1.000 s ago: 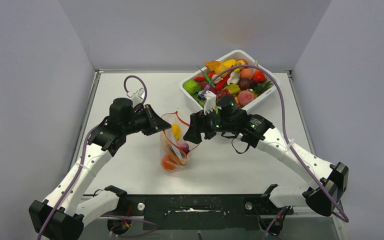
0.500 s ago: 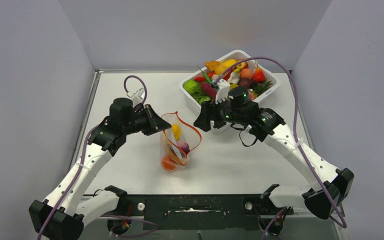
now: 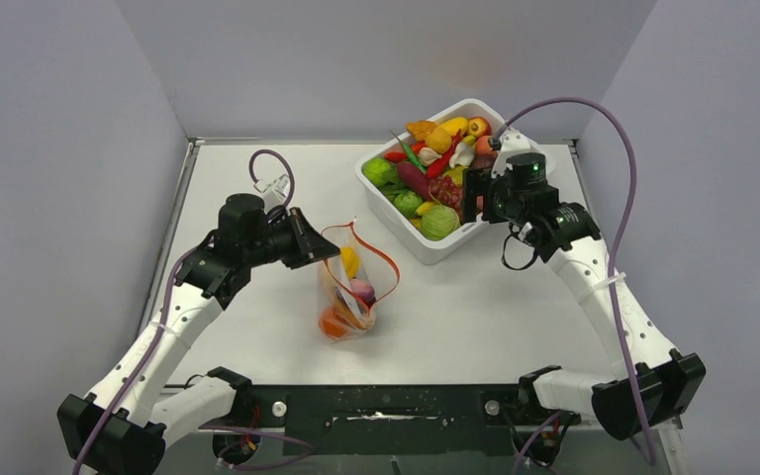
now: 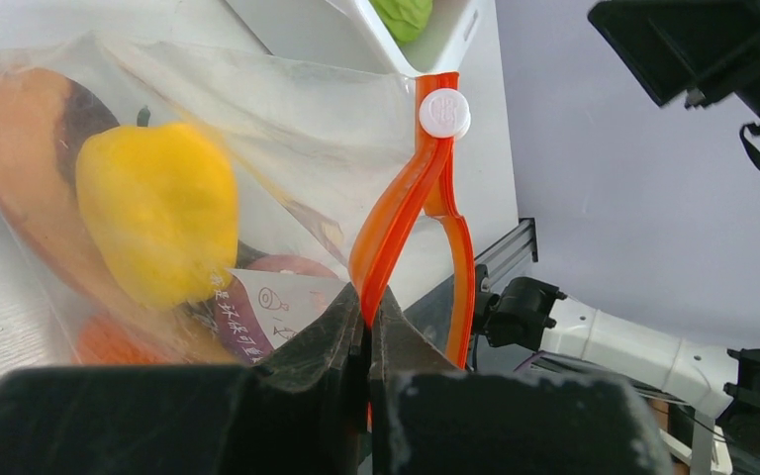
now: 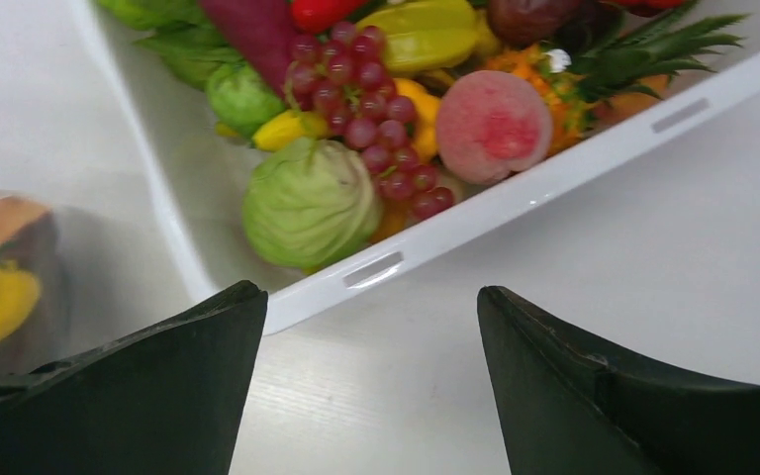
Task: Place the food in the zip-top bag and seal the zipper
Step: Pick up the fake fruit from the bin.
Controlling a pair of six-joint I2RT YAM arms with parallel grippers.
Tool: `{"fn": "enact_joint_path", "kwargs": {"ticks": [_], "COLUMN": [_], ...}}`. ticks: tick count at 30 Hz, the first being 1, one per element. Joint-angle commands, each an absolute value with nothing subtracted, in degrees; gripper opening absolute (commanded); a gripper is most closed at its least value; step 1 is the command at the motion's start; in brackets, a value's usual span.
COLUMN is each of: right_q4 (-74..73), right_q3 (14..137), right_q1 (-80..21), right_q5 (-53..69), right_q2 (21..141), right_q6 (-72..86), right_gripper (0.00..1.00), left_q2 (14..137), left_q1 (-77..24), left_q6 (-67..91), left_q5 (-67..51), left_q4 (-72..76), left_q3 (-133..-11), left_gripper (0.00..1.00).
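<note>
Left tool (image 4: 366, 307): jaws pinched shut on the zipper (image 4: 406, 208), clamping one side of the orange strip just below where the two sides meet at a white clip (image 4: 445, 112). From the top view the strip hangs in an open loop, so the mouth is unsealed.

The bag (image 3: 351, 292) sits near the middle of the worktop (image 3: 257, 178), slightly toward the left edge, with its mouth held up and its bottom on the table. Inside it are a pepper (image 4: 158, 208) against the clear wall, an orange ball (image 3: 333, 322) at the bottom and a purple piece (image 3: 361, 289) between them. A long orange shape is also inside, along the bag's left side.

Right tool (image 5: 366, 297): jaws spread wide with nothing between them. It hangs over the near rim of the tub (image 5: 554, 173), well apart from the bag.

The tub is at the far right corner of the worktop and is full of food. A cabbage (image 5: 307, 203) is nearest the tool, with grapes (image 5: 376, 109) and a peach (image 5: 493, 127) just behind it.
</note>
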State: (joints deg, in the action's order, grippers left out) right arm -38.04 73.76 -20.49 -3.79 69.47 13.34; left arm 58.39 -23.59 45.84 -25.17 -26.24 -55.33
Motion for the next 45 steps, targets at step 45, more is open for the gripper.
{"fn": "enact_joint_path", "kwargs": {"ticks": [45], "right_q4": [-29.8], "right_q3": [86.1], "right_q1": [-7.3], "right_q5": [2.1], "right_q2": [98.8], "right_q6": [3.5], "right_gripper": [0.64], "left_q2": [53.2], "left_q1": [-24.1], "left_q6": [46.1], "left_q5": [-27.8], "left_q4": [-20.5], "left_q3": [-52.4], "left_gripper": [0.00]}}
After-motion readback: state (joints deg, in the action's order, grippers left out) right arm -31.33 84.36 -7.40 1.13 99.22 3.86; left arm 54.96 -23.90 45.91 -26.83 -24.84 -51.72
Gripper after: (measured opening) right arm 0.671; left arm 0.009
